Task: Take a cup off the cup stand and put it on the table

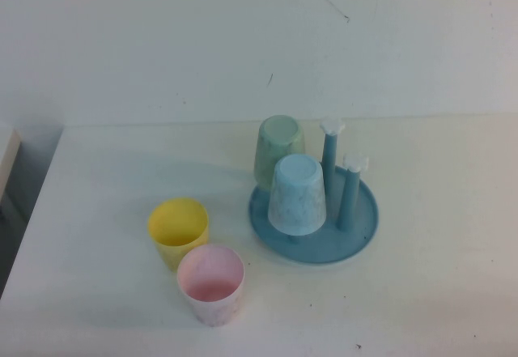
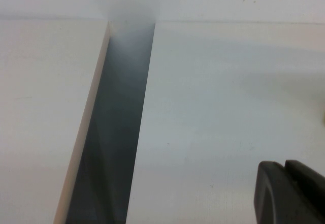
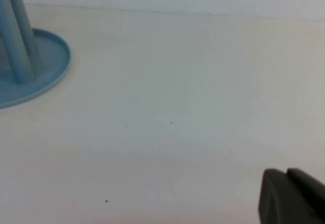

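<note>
The light blue speckled cup [image 1: 298, 195] sits upside down on a front peg of the round blue cup stand [image 1: 358, 234], right of the middle of the white table [image 1: 437, 292]. Two bare pegs with white flower caps [image 1: 354, 163] stand to its right. Neither arm shows in the high view. My left gripper [image 2: 284, 167] hovers over bare table near its left edge, fingers together and empty. My right gripper [image 3: 286, 174] hovers over bare table, fingers together and empty. The stand's rim [image 3: 51, 69] and two pegs show apart from it in the right wrist view.
A pale green cup [image 1: 279, 148] sits upside down on the stand's back peg. A yellow cup [image 1: 178, 229] and a pink cup [image 1: 210, 282] stand upright on the table left of the stand. A dark gap [image 2: 114, 132] separates the table from a neighbouring surface.
</note>
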Controlling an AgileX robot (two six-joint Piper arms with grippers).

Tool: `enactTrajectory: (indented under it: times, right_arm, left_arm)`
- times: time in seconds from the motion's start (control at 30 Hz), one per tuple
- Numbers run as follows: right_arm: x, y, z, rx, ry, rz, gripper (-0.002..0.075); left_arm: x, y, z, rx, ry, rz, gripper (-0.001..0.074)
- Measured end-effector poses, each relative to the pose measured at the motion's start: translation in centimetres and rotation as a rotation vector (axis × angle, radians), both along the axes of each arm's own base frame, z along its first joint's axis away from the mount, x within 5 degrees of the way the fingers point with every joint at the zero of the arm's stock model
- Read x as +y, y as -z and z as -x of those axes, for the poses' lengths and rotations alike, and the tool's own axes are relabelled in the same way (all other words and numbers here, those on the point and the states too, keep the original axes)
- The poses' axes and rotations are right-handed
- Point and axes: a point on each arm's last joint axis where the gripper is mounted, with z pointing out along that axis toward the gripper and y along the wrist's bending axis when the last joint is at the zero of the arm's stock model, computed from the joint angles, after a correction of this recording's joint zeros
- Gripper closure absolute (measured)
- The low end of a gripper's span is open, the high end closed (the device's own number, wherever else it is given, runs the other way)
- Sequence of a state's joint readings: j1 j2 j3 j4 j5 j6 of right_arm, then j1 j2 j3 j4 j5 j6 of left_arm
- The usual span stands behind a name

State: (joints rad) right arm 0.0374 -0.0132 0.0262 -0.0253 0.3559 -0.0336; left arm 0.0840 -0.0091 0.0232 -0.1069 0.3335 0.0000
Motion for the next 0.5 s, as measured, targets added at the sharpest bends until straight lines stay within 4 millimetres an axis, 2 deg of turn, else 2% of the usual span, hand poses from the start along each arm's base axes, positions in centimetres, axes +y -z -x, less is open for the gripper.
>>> enactTrajectory:
  times: [0.37, 0.5]
  right_arm:
    - [0.0, 0.0, 0.0, 0.0, 0.0, 0.0, 0.0728]
    - [-0.31, 0.01, 0.0, -0.001, -0.013, 0.136, 0.0728]
  left_arm:
    - [0.0, 0.0, 0.0, 0.0, 0.0, 0.0, 0.0738]
    - [0.0, 0.0, 0.0, 0.0, 0.0, 0.0, 0.0738]
